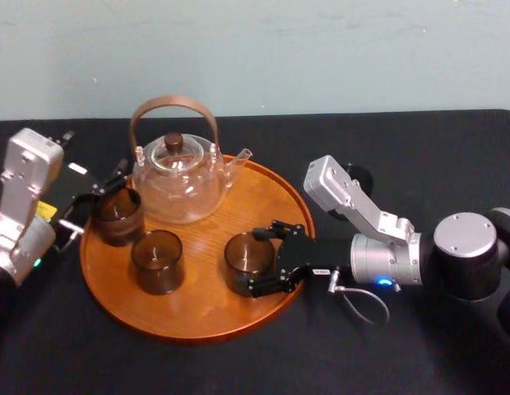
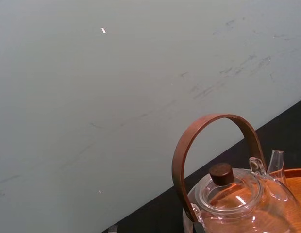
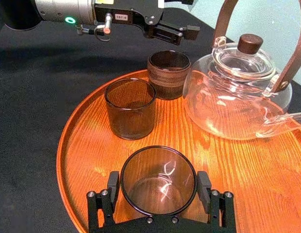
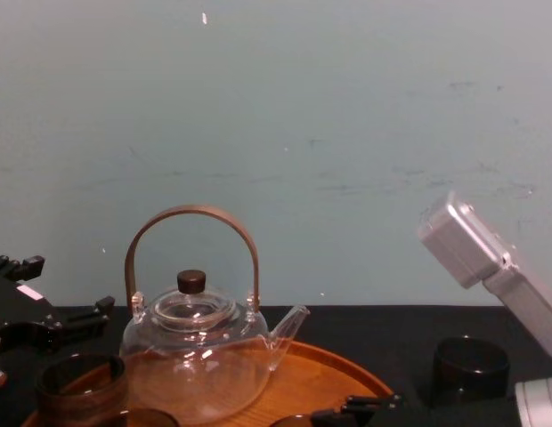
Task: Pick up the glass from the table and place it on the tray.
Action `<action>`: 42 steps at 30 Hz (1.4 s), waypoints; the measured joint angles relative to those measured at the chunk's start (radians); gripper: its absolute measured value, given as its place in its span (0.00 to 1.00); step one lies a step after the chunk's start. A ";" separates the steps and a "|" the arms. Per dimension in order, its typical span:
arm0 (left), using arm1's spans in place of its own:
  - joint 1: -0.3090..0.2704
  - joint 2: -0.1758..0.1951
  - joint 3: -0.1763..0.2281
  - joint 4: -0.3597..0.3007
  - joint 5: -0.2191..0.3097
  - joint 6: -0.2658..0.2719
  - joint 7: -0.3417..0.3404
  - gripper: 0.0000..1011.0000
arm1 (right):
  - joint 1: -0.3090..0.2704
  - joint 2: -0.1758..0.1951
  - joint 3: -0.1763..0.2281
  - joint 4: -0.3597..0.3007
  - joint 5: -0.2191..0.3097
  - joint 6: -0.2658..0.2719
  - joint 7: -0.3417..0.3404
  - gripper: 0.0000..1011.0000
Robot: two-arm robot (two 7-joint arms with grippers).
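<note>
Around the glass (image 1: 243, 260) on the tray's (image 1: 197, 319) near right, the right gripper's (image 3: 158, 180) jaws stand open; the left gripper (image 3: 182, 33) hangs far left.

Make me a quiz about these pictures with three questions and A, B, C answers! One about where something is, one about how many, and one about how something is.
1. Where is the glass at the right gripper?
A) on the tray
B) on the black table
C) up in the air

2. How many glasses stand on the tray?
A) one
B) three
C) five

3. How is the lid of the teapot?
A) on the pot
B) lying on the tray
C) upside down

Answers:
1 A: orange wood shows under and around it.
2 B: that glass, the middle glass and the left glass, near the left gripper.
3 A: the lid sits on top, knob up.
</note>
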 joint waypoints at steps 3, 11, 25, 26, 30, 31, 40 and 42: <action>0.000 0.000 0.000 0.000 0.000 0.000 0.000 0.99 | 0.000 0.000 0.000 0.000 0.001 0.000 0.000 0.99; 0.000 0.000 0.000 0.000 0.000 0.000 0.000 0.99 | 0.000 0.000 0.001 0.000 0.001 0.000 0.001 0.99; 0.000 0.000 0.000 0.000 0.000 0.000 0.000 0.99 | -0.023 0.030 0.024 -0.040 0.028 -0.009 0.015 0.99; 0.000 0.000 0.000 0.000 0.000 0.000 0.000 0.99 | -0.023 0.030 0.024 -0.040 0.028 -0.009 0.015 0.99; 0.000 0.000 0.000 0.000 0.000 0.000 0.000 0.99 | -0.047 0.064 0.040 -0.080 0.046 -0.012 0.019 0.99; 0.000 0.000 0.000 0.000 0.000 0.000 0.000 0.99 | -0.052 0.070 0.043 -0.088 0.049 -0.013 0.019 0.99; 0.000 0.000 0.000 0.000 0.000 0.000 0.000 0.99 | -0.117 0.156 0.096 -0.182 0.094 -0.029 0.011 0.99; 0.000 0.000 0.000 0.000 0.000 0.000 0.000 0.99 | -0.136 0.178 0.114 -0.203 0.106 -0.034 0.000 0.99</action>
